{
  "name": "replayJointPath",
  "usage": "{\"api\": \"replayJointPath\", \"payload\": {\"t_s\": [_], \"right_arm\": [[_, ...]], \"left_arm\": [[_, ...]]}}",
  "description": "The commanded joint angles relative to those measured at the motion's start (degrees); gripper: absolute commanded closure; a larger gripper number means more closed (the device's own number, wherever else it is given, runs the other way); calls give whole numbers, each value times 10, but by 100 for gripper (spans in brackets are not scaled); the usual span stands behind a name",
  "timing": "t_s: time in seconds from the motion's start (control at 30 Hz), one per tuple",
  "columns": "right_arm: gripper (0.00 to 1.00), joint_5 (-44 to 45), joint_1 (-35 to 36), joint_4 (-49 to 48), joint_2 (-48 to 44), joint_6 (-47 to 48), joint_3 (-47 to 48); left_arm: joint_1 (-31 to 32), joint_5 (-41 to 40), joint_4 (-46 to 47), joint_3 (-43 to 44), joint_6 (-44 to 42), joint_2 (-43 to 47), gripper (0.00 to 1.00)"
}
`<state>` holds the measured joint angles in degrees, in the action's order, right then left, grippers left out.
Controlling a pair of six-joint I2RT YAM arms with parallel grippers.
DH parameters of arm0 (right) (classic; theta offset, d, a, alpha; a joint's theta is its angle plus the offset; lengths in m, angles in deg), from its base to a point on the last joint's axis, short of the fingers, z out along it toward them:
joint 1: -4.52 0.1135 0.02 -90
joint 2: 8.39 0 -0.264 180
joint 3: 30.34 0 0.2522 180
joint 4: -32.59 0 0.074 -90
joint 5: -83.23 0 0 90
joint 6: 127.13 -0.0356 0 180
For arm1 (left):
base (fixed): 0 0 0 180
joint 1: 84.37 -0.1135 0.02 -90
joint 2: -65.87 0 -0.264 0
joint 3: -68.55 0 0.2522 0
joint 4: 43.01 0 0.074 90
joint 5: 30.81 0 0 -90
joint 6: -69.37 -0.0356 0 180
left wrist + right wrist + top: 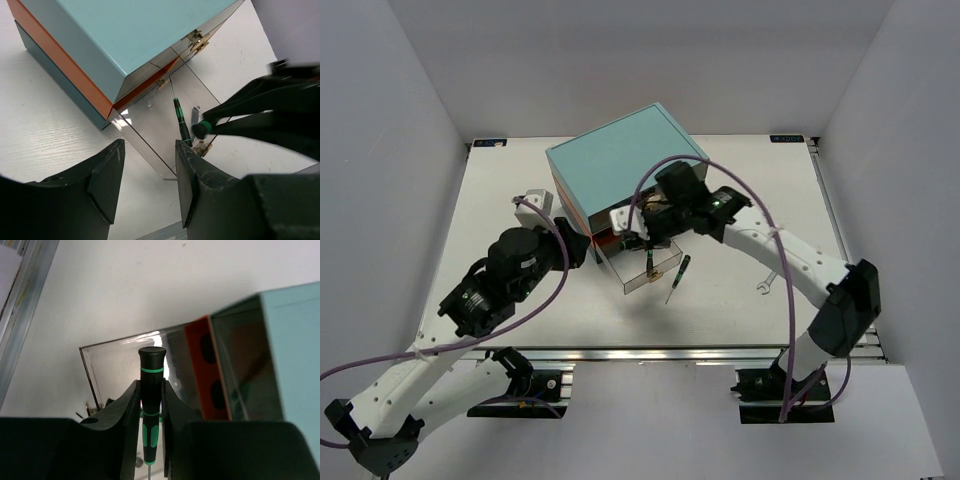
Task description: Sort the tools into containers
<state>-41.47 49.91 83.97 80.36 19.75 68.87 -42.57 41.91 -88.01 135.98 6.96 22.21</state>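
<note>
The chest [625, 160] with the teal top stands at the middle back. One clear drawer [638, 268] is pulled out toward me. My right gripper [645, 242] is over this drawer, shut on a green-black screwdriver [151, 365] held at a slant, cap toward my left gripper, shaft pointing away from it. In the left wrist view another screwdriver [181, 120] appears to lie inside the drawer [150, 120]. A third screwdriver [676, 277] lies on the table right of the drawer. The silver wrench [767, 287] lies further right. My left gripper [147, 165] is open and empty beside the drawer's left corner.
The chest has an orange band [60, 60] and closed drawers with small knobs [197, 40]. White walls enclose the table [510, 200] on three sides. A metal rail [670, 352] runs along the near edge.
</note>
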Motion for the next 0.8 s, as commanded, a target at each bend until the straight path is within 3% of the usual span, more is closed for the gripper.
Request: {"api": "replayJointPath", "payload": {"t_s": [0.0,0.17,0.23,0.27,0.3,0.4,0.5,0.57,0.67,0.73,0.77], "right_arm": [[100,48,29,-17,19,-4,18],[100,79,30,-44,77,-112,58],[95,96,29,-56,85,-123,51],[88,107,30,-58,88,-129,48],[73,114,30,-56,92,-129,48],[57,130,29,-54,93,-132,43],[49,133,23,-55,78,-142,35],[48,133,17,-55,69,-152,37],[49,125,-3,-62,42,-189,43],[54,122,-32,-77,8,-248,35],[64,126,-57,-103,-20,-276,15]], "left_arm": [[2,-14,-22,2,15,38,45],[2,-20,-37,-11,35,68,45],[1,-16,-40,-13,36,73,45],[2,-12,-41,-13,36,74,45],[2,-8,-39,-13,35,72,45],[2,12,-29,-8,30,60,45],[2,32,-12,-4,24,41,47],[2,44,0,-5,21,29,48],[2,73,28,-5,17,6,59],[2,100,49,-2,13,-9,70],[3,107,59,0,11,-26,72]]}}
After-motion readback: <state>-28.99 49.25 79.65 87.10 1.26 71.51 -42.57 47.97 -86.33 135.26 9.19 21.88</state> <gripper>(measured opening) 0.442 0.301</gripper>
